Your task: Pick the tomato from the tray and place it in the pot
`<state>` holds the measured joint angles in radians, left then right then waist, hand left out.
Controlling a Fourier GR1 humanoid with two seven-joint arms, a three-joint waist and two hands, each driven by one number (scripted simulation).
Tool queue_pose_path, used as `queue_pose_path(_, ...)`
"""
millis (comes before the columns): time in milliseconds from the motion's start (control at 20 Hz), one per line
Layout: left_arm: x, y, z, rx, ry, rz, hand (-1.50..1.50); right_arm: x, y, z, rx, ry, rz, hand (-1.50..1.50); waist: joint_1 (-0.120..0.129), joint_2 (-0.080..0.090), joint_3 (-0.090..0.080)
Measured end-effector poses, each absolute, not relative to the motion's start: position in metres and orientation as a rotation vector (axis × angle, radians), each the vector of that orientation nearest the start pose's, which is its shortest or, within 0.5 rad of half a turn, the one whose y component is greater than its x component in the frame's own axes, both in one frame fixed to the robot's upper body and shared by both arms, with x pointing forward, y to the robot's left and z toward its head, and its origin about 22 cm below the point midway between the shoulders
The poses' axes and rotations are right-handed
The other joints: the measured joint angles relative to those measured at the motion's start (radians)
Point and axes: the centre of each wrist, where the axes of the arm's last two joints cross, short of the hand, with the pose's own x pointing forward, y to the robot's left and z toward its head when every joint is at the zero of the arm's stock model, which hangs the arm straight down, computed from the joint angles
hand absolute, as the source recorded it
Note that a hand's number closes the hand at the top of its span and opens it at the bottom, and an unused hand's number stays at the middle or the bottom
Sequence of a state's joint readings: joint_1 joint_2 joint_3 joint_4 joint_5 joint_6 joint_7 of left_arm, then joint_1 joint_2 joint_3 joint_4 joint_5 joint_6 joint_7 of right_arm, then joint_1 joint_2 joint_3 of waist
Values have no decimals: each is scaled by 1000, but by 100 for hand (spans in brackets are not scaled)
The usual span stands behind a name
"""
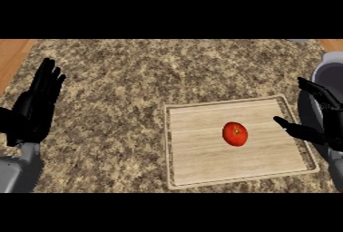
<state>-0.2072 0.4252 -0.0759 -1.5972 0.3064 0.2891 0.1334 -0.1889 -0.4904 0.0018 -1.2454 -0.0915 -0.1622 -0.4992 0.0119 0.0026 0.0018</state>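
Head view: the tomato [235, 133] lies on the wooden tray [201, 176], right of center. The right hand [320, 122], fingers released, hovers at its 3 o'clock, before the grey pot [330, 68]. The left hand [36, 104] rests open at 9 o'clock

**Asker:** What surrounds the work area?

**Describer:** A speckled granite counter [127, 90] fills nearly the whole view, seen from steeply above. Its surface is mottled brown, tan and grey, with small dark flecks scattered evenly across it.

**Asker:** Is anything visible past the counter?

**Describer:** Yes. A strip of warm orange-brown wood [13, 56] shows along the upper left edge, and a smaller patch of the same wood [331, 44] sits in the upper right corner. Whether this is floor or trim cannot be told.

**Asker:** How is the light?

**Describer:** Even and soft, with no strong shadows on the stone.
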Motion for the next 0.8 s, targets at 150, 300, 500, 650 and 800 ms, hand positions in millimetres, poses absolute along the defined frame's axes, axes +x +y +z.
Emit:
queue_pose_path(150, 286, 280, 87, 190, -1629, 56, 0, 286, -358, 40, -439, -1969, 346, -150, -7, -2, -1)
queue_pose_path(300, 284, 281, 84, 202, -1618, 61, 0, 286, -359, 64, -403, -1925, 454, -150, -14, -4, -2)
queue_pose_path(500, 286, 281, 83, 201, -1609, 63, 0, 290, -346, 92, -364, -1768, 673, -150, -13, -5, -4)
queue_pose_path(650, 284, 278, 81, 202, -1609, 68, 0, 292, -331, 108, -362, -1635, 831, -150, -9, -6, -5)
queue_pose_path(800, 282, 278, 80, 197, -1609, 66, 0, 292, -309, 122, -367, -1508, 972, -150, -6, -6, -5)
